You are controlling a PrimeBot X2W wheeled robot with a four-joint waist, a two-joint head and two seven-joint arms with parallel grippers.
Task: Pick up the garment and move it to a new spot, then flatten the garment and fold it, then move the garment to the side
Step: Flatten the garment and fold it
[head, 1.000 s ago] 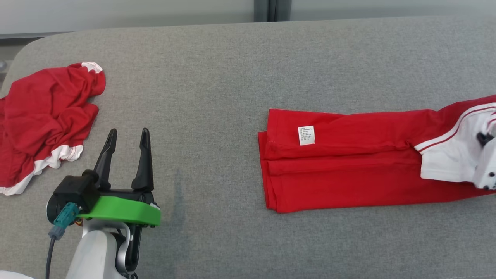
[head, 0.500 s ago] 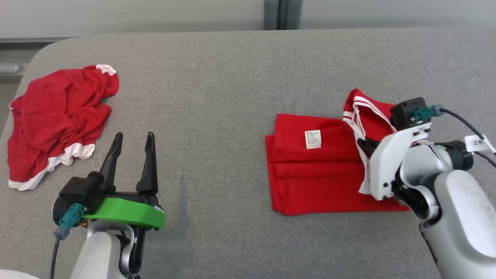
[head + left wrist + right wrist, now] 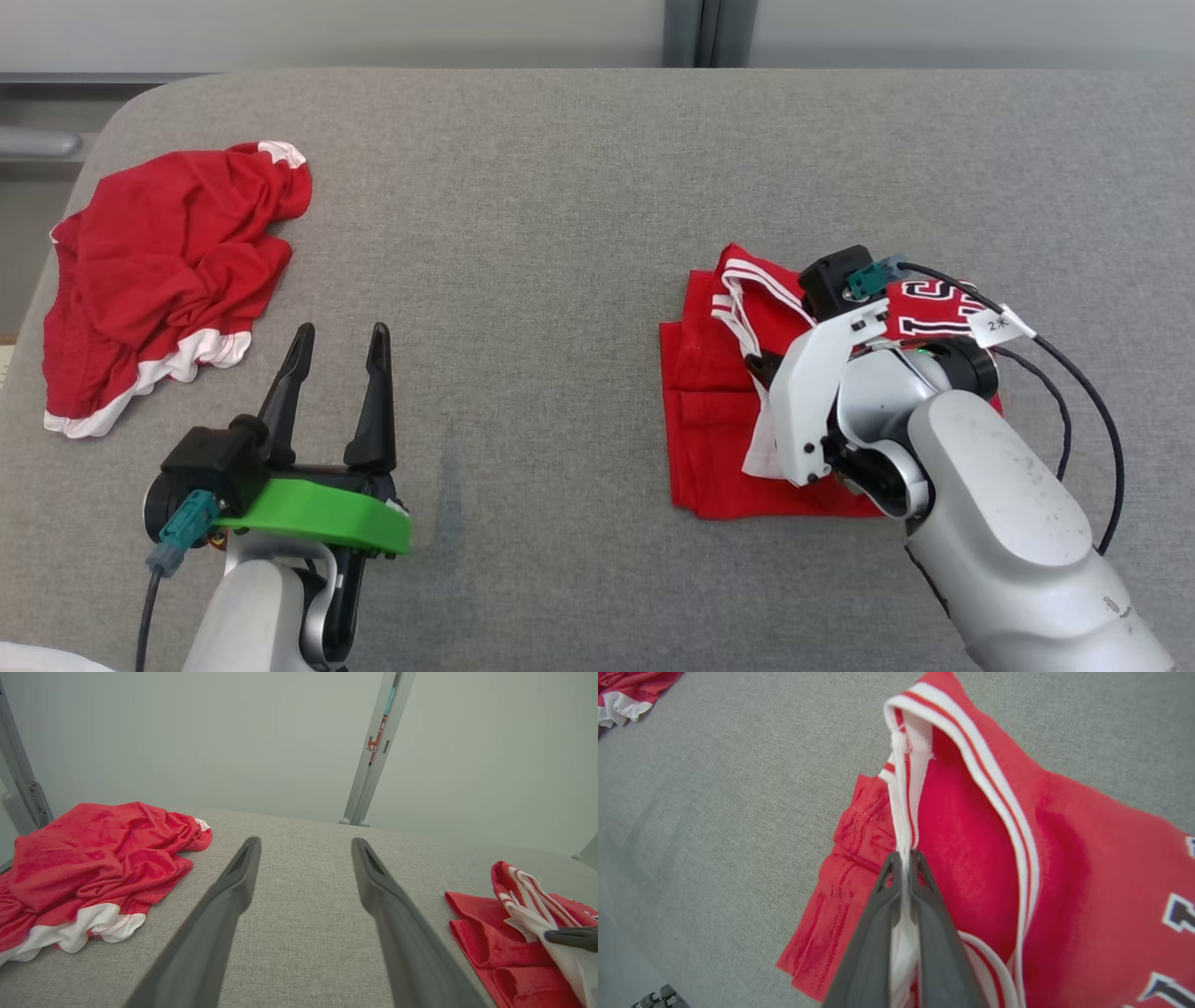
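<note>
Judged soft and limp, the shirt (image 3: 709, 439) is pinched at its white ribbed trim (image 3: 908, 765) by the closed right end effector (image 3: 903, 858); the left end effector (image 3: 341, 329) is held open.

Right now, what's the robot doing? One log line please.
step: folding garment | right end effector: shut on white striped trim | left end effector: open, holding nothing | crumpled red cloth: apart, far left
</note>
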